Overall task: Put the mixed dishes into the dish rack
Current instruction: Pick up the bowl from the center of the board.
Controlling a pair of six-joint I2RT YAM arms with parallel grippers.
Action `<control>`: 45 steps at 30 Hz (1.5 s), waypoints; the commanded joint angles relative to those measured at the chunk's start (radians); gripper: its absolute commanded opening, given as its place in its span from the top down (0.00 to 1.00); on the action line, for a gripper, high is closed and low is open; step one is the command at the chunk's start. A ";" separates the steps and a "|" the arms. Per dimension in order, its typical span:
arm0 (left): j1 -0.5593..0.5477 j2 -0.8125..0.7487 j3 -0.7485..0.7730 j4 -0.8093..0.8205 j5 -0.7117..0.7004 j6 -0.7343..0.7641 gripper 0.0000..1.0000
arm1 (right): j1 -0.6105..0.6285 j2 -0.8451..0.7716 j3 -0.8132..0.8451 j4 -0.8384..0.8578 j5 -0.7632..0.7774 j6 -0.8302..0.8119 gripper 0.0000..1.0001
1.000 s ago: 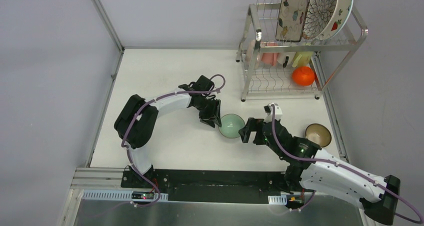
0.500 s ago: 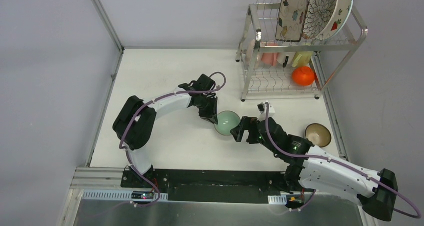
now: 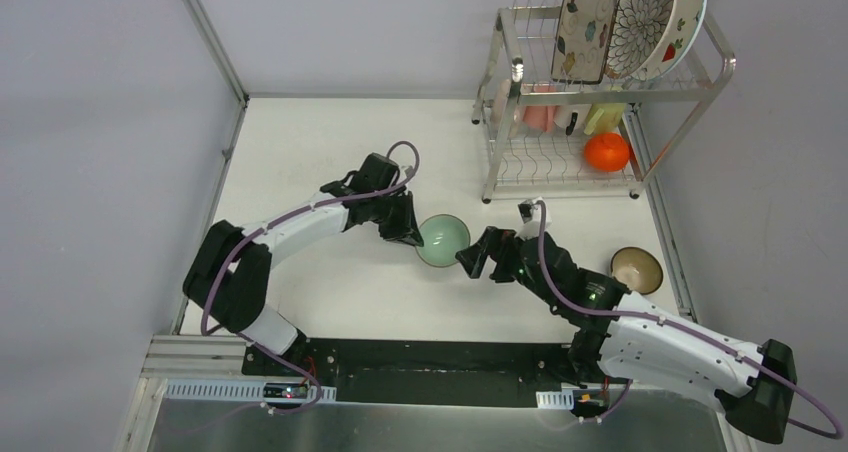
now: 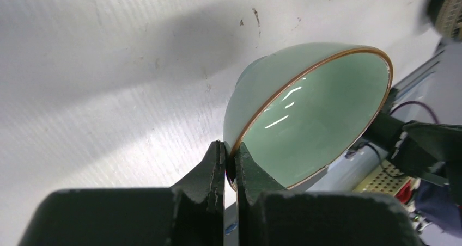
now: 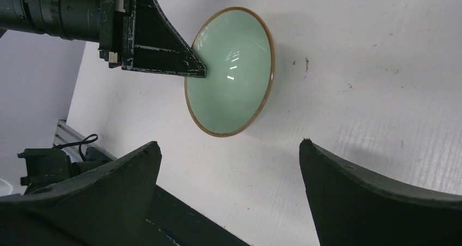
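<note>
1. Two tools flank the pale green bowl (image 3: 445, 240) at mid-desk (image 3: 320, 272).
2. The left tool (image 4: 230, 154) pinches the bowl's near rim; the bowl is held up off the desk.
3. The right tool (image 5: 229, 148) gapes wide just beside the bowl, gripping nothing.
4. The dish rack (image 3: 517, 70) stands at the far right corner, well apart from the bowl.

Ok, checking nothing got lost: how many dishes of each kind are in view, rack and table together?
Plates: 3 (floral rectangular plate, brown-petal round plate, strawberry plate), on the rack, upper shelf.
Cups: 4 (white cup, pink cup, pale pink cup, yellow cup), lower shelf.
Bowls: 3 (red-orange bowl on the lower shelf, pale green bowl in the left claw, dark brown bowl on the table).
Total: 10
</note>
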 commanded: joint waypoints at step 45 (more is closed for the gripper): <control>0.089 -0.311 -0.235 0.626 0.316 -0.596 1.00 | -0.028 0.076 0.116 0.197 0.156 0.002 0.00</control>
